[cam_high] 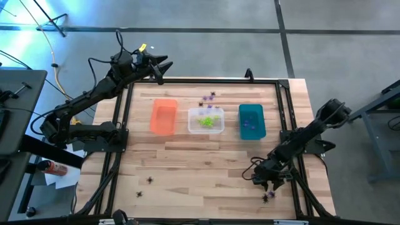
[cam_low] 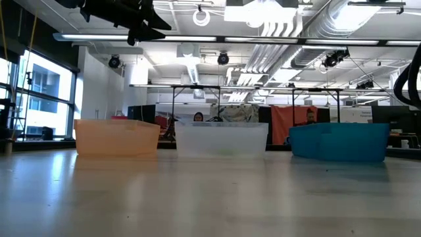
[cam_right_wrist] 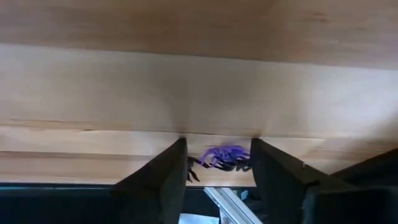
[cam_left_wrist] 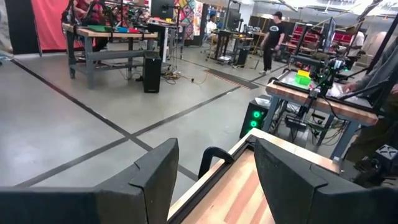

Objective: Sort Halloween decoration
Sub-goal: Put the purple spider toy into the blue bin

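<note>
right gripper [cam_right_wrist: 217,163] low at the desk's near right corner, fingers [cam_right_wrist: 163,180] apart on both sides of a purple spider [cam_right_wrist: 225,157], contact unclear, left gripper [cam_left_wrist: 214,171] raised past the far left corner, fingers apart and empty, more spiders [cam_high: 208,120] just past the clear bin [cam_high: 206,129]

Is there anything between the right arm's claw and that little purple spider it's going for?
Nothing visible. The right end effector is down at the table's near edge, and the purple spider already sits between its two fingers, with a dark spider right beside it.
</note>
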{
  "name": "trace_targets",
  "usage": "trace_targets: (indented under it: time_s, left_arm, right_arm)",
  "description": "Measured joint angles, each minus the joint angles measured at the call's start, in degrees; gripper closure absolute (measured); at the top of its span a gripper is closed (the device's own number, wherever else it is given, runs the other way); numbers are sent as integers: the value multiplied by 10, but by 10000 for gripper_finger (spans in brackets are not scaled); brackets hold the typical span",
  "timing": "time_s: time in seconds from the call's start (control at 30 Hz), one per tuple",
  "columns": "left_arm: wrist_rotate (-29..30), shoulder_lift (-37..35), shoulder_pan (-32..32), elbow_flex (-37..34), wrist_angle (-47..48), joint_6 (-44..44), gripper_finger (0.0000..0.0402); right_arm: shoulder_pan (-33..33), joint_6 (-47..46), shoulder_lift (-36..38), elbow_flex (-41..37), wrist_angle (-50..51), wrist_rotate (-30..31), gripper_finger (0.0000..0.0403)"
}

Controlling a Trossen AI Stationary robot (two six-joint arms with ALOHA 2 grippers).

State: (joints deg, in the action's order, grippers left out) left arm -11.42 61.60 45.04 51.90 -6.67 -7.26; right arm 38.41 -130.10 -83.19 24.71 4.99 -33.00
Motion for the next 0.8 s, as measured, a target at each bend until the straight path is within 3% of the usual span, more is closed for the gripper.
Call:
trace_targets:
  time_s: [0.57,0.7,0.8]
  left_arm:
    - [0,0,0,0,0,-1,202]
    - [0,0,-1,0,0,-2,202]
    - [0,0,-1,0,0,-9,202]
  right_arm:
    - [19,26,-25,3,5,16,393]
    - [21,54,-11,15,26,55,398]
    - [28,96,11,39,82,123,402]
